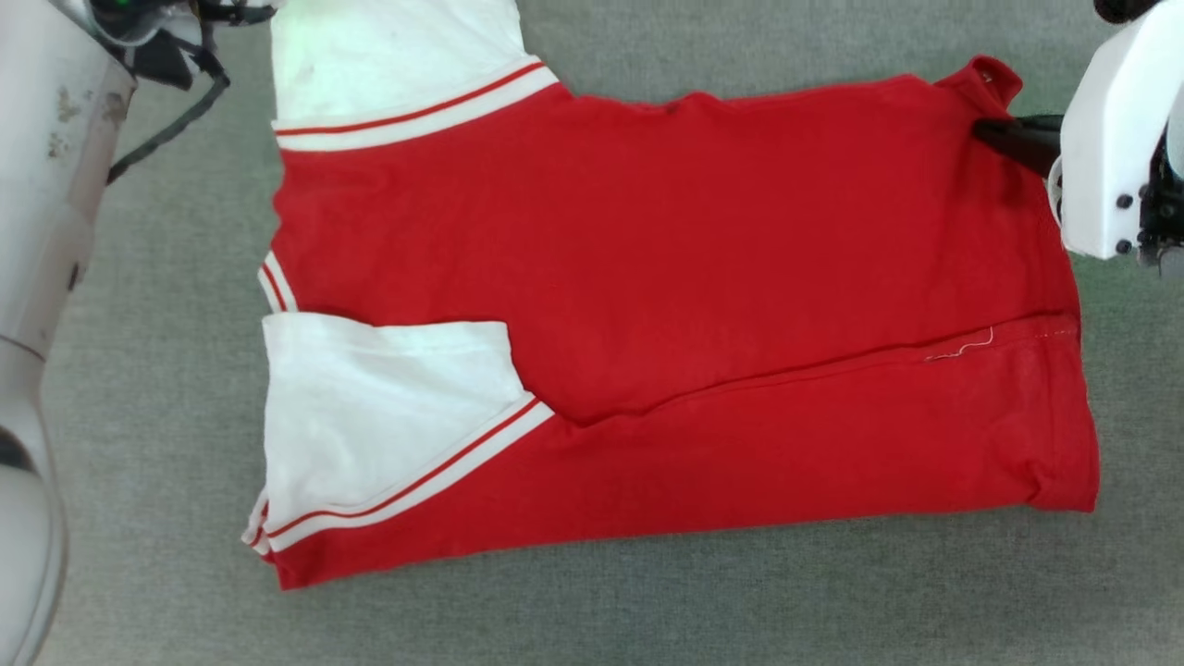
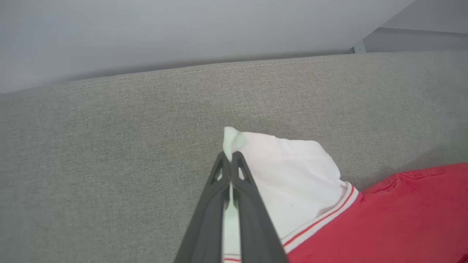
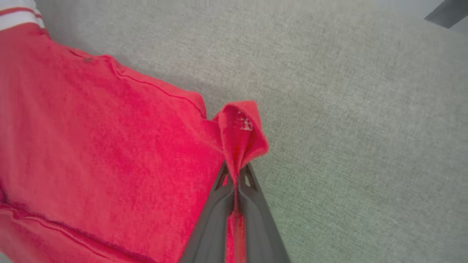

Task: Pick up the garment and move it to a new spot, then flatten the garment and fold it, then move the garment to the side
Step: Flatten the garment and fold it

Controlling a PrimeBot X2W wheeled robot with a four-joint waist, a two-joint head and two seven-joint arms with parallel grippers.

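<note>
The garment (image 1: pixel 666 305), red with white striped-trim sleeves, lies partly folded on the grey cloth surface, its near long edge turned over onto the body. At the far left my left gripper (image 2: pixel 230 157) is shut on the corner of the far white sleeve (image 2: pixel 292 175). Over at the far right corner, my right gripper (image 3: pixel 237 168) is shut on a pinched-up fold of the red hem (image 3: pixel 243 131). In the head view the right gripper's dark fingers (image 1: pixel 1013 139) reach in from the white wrist housing onto that corner. The near sleeve (image 1: pixel 370 425) lies flat on the red body.
Grey fabric surface (image 1: pixel 647 601) surrounds the garment on all sides. Its back edge (image 2: pixel 182 73) meets a pale wall in the left wrist view. My pale left forearm (image 1: pixel 37 231) runs down the head view's left edge.
</note>
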